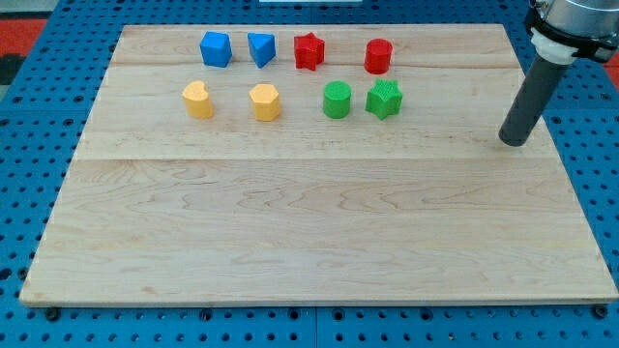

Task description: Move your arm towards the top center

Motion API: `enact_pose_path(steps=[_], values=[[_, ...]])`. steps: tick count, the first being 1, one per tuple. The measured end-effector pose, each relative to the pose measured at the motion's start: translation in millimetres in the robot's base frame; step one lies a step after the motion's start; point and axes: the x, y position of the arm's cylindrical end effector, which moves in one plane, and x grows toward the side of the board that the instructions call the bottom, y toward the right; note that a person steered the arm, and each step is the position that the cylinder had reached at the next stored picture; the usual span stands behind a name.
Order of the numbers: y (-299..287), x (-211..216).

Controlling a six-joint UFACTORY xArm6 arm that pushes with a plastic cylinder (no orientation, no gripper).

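Observation:
My tip rests on the wooden board near its right edge, well to the right of all the blocks. The top row holds a blue cube, a blue block, a red star and a red cylinder. The row below holds a yellow heart-like block, a yellow hexagon, a green cylinder and a green star. The green star is the block nearest my tip.
The board lies on a blue perforated table. A red patch shows at the view's top left. The rod's upper mount enters from the view's top right.

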Motion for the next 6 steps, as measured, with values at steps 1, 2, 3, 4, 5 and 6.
enact_pose_path(steps=[1,2,3,4,5,6], values=[[0,0],[0,0],[-13,7],[-22,7],[-22,7],[-41,-14]])
